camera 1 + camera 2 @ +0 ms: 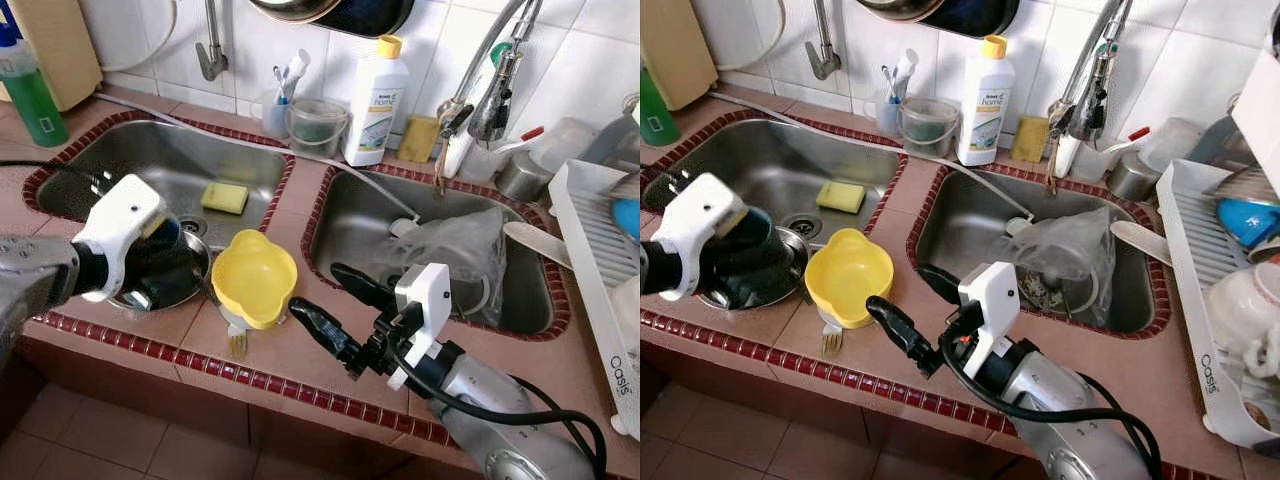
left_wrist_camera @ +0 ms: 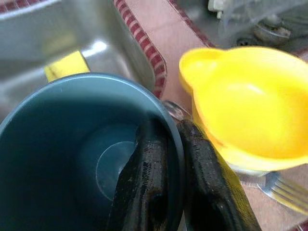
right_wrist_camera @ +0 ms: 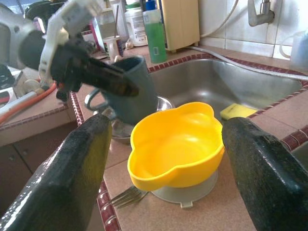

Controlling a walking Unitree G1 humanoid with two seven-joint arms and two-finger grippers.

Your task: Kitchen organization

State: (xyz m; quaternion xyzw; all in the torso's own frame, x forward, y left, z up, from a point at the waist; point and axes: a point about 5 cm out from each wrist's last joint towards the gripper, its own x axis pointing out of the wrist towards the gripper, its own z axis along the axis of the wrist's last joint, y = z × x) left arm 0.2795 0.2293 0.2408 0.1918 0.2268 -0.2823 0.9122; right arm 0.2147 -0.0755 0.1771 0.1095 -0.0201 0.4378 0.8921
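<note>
Progress, judged: early; most items unsorted.
- Left end effector (image 2: 168, 178): pinching rim of one dark mug (image 1: 165, 262), held above steel bowl at tabletop's (image 1: 330, 345) 9 o'clock.
- Right end effector (image 1: 328, 305): fingers spread toward one yellow bowl (image 1: 254, 278), at centre.
- One fork (image 1: 238, 343).
- One sponge (image 1: 225, 197), left sink.

Even, fairly bright indoor light fills both head views, with soft shadows only. The two steel sinks (image 1: 150, 160) throw pale glare, and the white wall tiles (image 1: 250, 50) along the top gleam. Straight lines bow slightly toward the frame edges. The left wrist view is soft throughout: the yellow bowl (image 2: 250, 101) and the dark cup (image 2: 72, 159) are blurred. In the right wrist view the two near black fingers (image 3: 62, 178) are out of focus and shine wetly.
</note>
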